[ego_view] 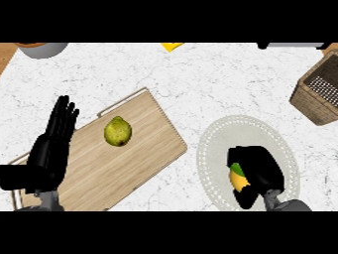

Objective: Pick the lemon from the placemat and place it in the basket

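My right hand [255,171] curls round the lemon [238,179] on the placemat [223,134]; I risk it slipping before reaching the basket [325,92] beyond.

a single head view looks steeply down on the white counter [200,74], forearms entering from its lower edge.

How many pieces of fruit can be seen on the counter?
2. A green-yellow fruit lies on the wooden board. The lemon is over the placemat, mostly hidden inside the right hand. No other fruit shows.
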Available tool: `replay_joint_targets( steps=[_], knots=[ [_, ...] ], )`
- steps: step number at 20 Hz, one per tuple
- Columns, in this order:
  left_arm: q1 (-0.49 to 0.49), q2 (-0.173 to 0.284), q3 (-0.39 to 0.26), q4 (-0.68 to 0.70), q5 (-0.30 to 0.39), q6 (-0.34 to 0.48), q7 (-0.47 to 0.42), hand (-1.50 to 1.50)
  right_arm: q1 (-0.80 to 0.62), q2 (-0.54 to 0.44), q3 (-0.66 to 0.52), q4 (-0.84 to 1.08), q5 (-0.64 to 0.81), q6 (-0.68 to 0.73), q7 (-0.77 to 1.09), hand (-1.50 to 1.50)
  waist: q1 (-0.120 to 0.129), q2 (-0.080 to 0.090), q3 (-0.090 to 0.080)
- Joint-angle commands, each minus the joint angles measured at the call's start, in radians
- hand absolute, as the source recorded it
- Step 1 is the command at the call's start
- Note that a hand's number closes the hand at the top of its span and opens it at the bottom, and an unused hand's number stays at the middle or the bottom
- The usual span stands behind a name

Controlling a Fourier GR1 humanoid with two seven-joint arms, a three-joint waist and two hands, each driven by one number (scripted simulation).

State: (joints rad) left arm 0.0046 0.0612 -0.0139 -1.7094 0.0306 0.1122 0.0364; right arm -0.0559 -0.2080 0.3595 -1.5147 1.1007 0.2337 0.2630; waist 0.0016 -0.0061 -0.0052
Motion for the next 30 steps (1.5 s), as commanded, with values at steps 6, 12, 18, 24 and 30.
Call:
replay_joint_targets(
  steps=[6, 12, 18, 24, 30],
  knots=[
    [-0.028, 0.000, -0.003, 0.010, 0.003, -0.020, -0.018, 0.00, -0.258, 0.166, -0.233, 0.196, 0.034, -0.044, 0.284, 1.50, 0.043, 0.020, 0.006],
    [-0.063, -0.007, -0.029, 0.025, -0.016, -0.021, -0.016, 0.00, -0.503, 0.173, -0.447, 0.324, 0.118, -0.164, 0.627, 1.50, 0.087, 0.041, 0.007],
    [-0.091, -0.011, -0.039, 0.040, -0.016, -0.030, -0.012, 0.00, -0.795, 0.158, -0.545, 0.479, 0.149, -0.387, 0.703, 1.50, 0.095, 0.038, 0.007],
    [-0.057, -0.016, -0.033, 0.020, -0.014, -0.017, -0.003, 0.00, -0.998, 0.194, -0.528, 0.575, 0.246, -0.598, 0.746, 1.50, 0.067, 0.021, 0.005],
    [-0.054, -0.015, -0.028, 0.037, -0.021, -0.013, -0.002, 0.00, -1.220, 0.200, -0.583, 0.704, 0.271, -0.660, 0.823, 1.50, 0.047, 0.017, 0.004]
  ],
)
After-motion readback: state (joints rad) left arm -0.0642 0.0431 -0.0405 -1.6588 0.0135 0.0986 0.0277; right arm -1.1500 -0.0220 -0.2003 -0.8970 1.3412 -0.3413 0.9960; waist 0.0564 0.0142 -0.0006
